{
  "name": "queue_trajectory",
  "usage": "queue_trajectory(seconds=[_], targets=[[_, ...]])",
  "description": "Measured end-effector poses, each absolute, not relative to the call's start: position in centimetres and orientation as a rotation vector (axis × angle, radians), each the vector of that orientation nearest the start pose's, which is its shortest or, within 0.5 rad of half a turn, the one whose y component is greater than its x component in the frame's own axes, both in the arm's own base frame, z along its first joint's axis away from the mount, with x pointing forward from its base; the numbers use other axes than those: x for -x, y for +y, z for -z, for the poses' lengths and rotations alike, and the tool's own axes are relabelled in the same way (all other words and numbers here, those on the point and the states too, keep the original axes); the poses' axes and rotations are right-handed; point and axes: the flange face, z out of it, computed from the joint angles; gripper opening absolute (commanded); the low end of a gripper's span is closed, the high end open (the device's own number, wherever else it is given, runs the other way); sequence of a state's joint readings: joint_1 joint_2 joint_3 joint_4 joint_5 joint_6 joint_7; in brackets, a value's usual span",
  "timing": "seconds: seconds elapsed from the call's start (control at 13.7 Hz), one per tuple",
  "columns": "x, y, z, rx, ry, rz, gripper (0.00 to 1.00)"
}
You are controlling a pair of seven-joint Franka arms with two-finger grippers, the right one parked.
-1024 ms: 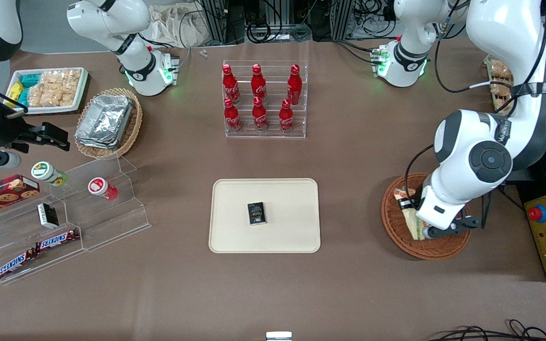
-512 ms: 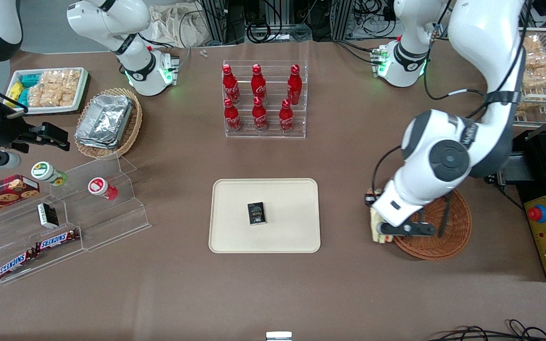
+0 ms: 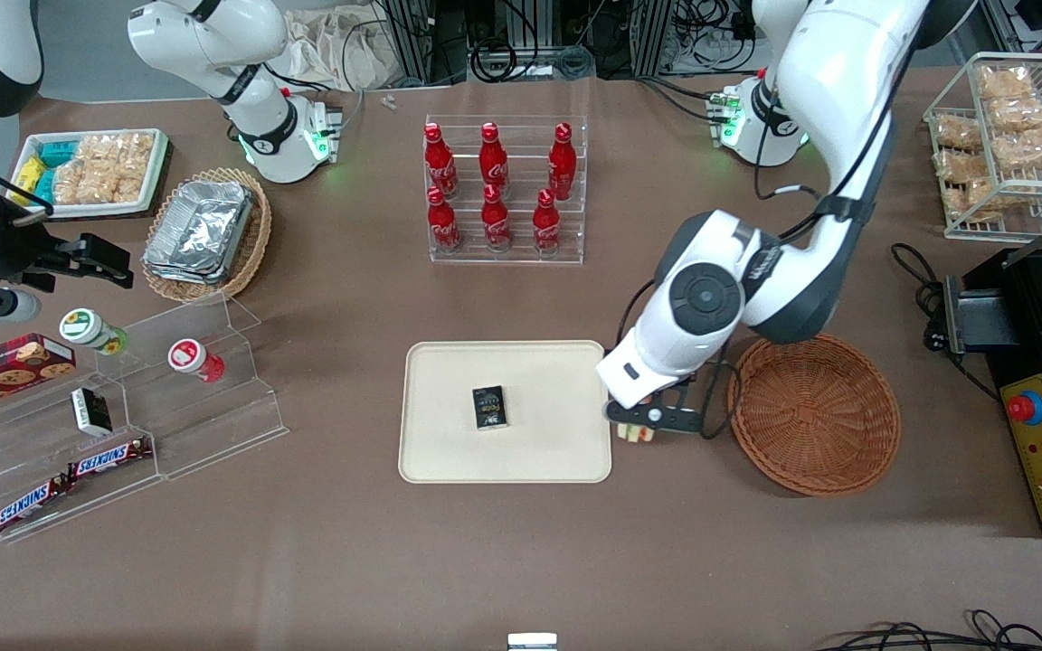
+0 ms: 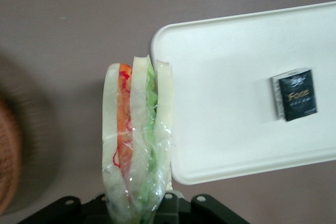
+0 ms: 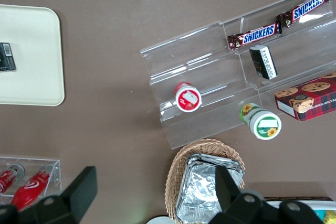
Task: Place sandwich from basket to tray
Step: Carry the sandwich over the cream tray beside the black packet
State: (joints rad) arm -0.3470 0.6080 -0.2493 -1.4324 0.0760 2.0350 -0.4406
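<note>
I see cola bottle rack (image 3: 505,190) | foil-tray basket (image 3: 206,235) beside it, toward parked arm's end | Snickers bars (image 3: 71,479) nearer the camera

Glossy white left arm (image 3: 833,108), dark grey joint disc, black cable, black gripper (image 3: 637,425), green-lit base

The clear-wrapped wedge sandwich (image 4: 137,145) of white bread with red-orange and green filling stands upright, clamped in the black gripper (image 4: 137,208). Just beside it lies the cream rectangular tray (image 4: 231,66), carrying a small black packet (image 4: 294,94). A blurred reddish-brown wicker basket (image 4: 8,161) shows at the frame's edge.
</note>
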Motion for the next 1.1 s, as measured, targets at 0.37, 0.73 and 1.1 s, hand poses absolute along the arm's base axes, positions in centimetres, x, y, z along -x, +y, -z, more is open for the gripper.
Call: queue_trajectory(seconds=[0.37, 0.73, 1.1], targets=[[-60.0, -41.6, -27.8, 3.195, 0.201, -0.049, 0.00], [-59.5, -42.4, -23.7, 3.185, 0.187, -0.064, 0.00], [-59.4, -42.4, -22.7, 3.183, 0.181, -0.071, 0.03]])
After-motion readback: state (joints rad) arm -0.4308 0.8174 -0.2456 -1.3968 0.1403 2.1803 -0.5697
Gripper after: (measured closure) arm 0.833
